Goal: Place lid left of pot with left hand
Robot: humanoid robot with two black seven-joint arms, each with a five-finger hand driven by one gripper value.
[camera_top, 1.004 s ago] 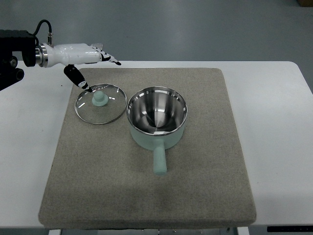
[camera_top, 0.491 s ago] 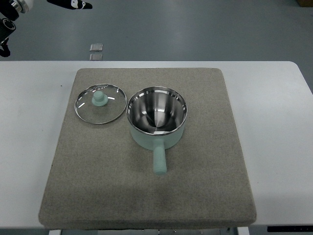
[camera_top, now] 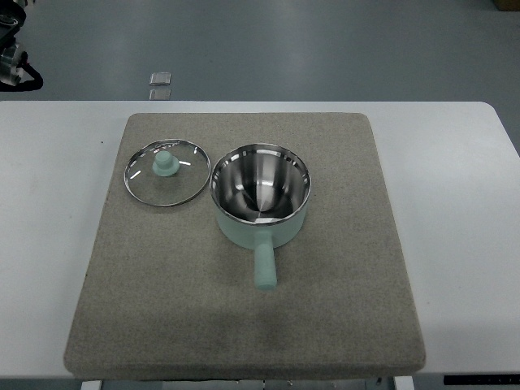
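Lid (camera_top: 179, 188): lies flat on the mat (camera_top: 341, 309), knob (camera_top: 166, 164) up, just left of the pot (camera_top: 261, 195). Its steel rim sits very close to the pot's wall; whether the two touch cannot be told. Nothing grips it.

Left hand: not visible. Only a dark piece of the left arm (camera_top: 15, 69) shows at the top-left corner, over the floor (camera_top: 325, 41) beyond the table (camera_top: 463, 244). The lid lies well apart from that piece, toward the picture's centre and nearer the robot. Finger state cannot be told, since the hand itself is outside the picture. Nothing on the table is in contact with the arm.

Right arm: none showing.

Pot: upright on the mat, mint-green outside, polished steel inside. Interior holds nothing, only reflections on the wall. Its handle (camera_top: 265, 264) points toward the robot's side of the table.

Lid detail: clear glass with a steel rim and a mint-green knob at centre; the mat shows through the glass.

Mat: grey-brown, covering the middle of the white table, with lid and pot both in its far half.

Floor: two small pale squares (camera_top: 160, 79) lie beyond the table's far edge, between the arm piece and the pot's side.
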